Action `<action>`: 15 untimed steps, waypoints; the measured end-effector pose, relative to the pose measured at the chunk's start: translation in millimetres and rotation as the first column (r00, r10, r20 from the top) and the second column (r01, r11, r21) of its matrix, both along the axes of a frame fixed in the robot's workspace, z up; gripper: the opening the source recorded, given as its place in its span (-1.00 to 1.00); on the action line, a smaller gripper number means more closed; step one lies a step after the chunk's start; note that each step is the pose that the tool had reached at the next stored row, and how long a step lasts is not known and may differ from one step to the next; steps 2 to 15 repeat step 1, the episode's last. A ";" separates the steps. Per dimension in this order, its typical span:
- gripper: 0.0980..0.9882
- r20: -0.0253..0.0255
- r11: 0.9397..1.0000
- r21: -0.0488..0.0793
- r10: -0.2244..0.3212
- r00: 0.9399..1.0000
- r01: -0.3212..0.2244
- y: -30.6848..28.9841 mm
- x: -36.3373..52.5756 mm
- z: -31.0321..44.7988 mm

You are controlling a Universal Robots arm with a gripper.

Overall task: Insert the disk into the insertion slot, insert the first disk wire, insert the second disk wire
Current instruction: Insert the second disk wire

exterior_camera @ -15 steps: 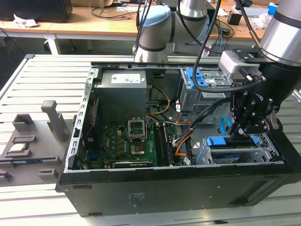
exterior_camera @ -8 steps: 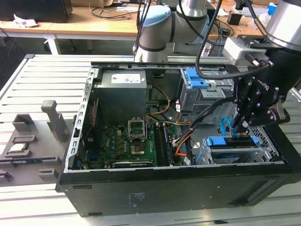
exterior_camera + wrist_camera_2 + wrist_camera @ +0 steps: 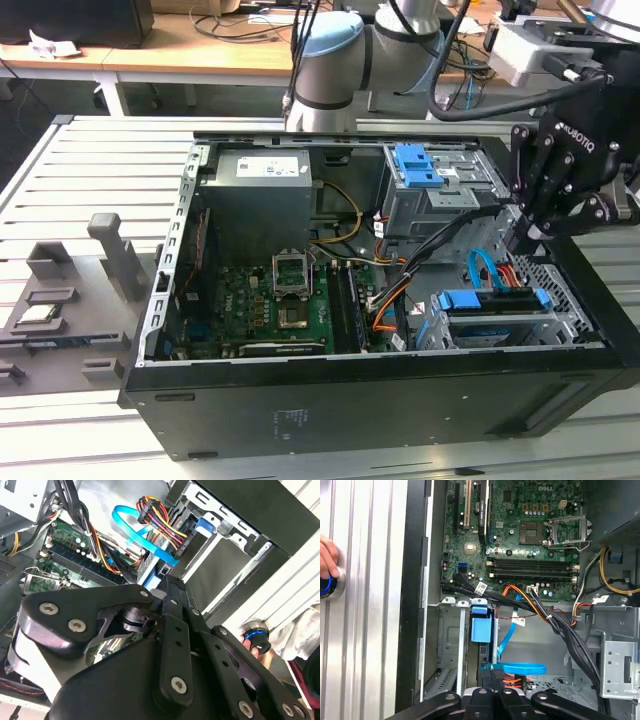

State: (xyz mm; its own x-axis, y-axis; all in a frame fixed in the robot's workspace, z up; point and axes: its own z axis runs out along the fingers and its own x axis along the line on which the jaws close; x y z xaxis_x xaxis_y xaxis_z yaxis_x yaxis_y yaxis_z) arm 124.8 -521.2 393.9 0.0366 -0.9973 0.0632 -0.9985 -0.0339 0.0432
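The disk point(image 3: 482, 300), edged by its blue bracket point(image 3: 481, 627), lies inside the low perforated insertion slot point(image 3: 560, 290) at the case's corner on the exterior view's right. My gripper point(image 3: 520, 245) reaches down just behind it. In both wrist views the fingers point(image 3: 487, 677) are pressed together at the end of the light-blue second disk wire point(image 3: 132, 532), which loops up from there point(image 3: 520, 669). The red, orange and black first disk wire point(image 3: 155, 515) runs beside it, and its black plug point(image 3: 183, 544) sits against the disk's rear.
Thick black cables point(image 3: 570, 635) cross between the motherboard point(image 3: 530, 530) and the slot. A taller grey cage with a blue latch point(image 3: 420, 170) and a grey box point(image 3: 255, 175) stand at the back. A hand point(image 3: 325, 560) rests on a blue-lit button point(image 3: 326, 586) outside the case.
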 end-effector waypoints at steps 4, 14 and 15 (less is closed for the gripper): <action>-0.98 0.000 1.000 0.000 0.000 1.000 0.000 0.0 0.0 0.1; -0.98 0.000 1.000 0.000 0.000 1.000 0.000 0.0 0.0 0.1; -0.98 0.000 1.000 0.000 0.000 1.000 0.000 0.0 0.0 0.1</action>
